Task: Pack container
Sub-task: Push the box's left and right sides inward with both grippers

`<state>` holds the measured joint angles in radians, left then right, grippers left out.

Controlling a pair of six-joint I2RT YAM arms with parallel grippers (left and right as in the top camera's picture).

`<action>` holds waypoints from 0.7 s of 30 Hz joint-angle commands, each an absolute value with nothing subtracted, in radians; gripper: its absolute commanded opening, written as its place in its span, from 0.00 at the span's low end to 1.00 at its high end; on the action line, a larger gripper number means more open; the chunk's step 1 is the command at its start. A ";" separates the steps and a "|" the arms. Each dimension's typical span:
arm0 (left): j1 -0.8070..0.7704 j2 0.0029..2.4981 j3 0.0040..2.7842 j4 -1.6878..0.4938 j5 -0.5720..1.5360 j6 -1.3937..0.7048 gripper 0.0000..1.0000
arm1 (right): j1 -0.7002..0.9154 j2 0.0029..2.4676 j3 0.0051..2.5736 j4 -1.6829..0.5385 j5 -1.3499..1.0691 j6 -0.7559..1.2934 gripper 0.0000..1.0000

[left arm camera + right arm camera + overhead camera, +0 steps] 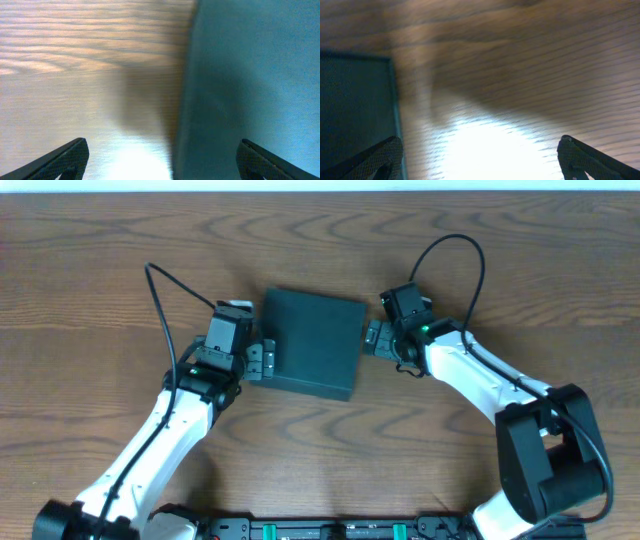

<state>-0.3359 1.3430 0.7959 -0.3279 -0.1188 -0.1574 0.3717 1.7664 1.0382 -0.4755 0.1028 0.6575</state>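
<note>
The container [312,341] is a dark teal-green square box, lid shut, lying flat in the middle of the table. My left gripper [262,361] is open at the box's left edge; in the left wrist view the box [255,85] fills the right half, with one finger over it and the other over bare wood. My right gripper [371,338] is open at the box's right edge; in the right wrist view the box [355,110] shows at the left, by my left finger. Neither gripper holds anything. No snack items are in view.
The wooden table [120,250] surrounds the box. My two arms reach in from the front edge, left arm [170,430] and right arm [480,380].
</note>
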 commanded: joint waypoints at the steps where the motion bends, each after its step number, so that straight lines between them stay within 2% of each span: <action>1: -0.312 1.307 0.802 -0.364 -0.244 -0.161 0.95 | 0.346 1.771 1.032 -0.475 0.124 0.641 0.99; 9: -0.243 1.376 0.796 -0.410 -0.226 -0.186 0.95 | 0.344 1.771 1.032 -0.463 0.113 0.641 0.99; 21: -0.236 1.510 0.791 -0.380 -0.075 -0.211 0.95 | 0.346 1.771 1.032 -0.406 0.097 0.642 0.99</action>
<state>-0.2306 1.4940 0.7959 -0.3782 -0.1410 -0.1909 0.3458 1.7664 1.0378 -0.4168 0.0982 0.6571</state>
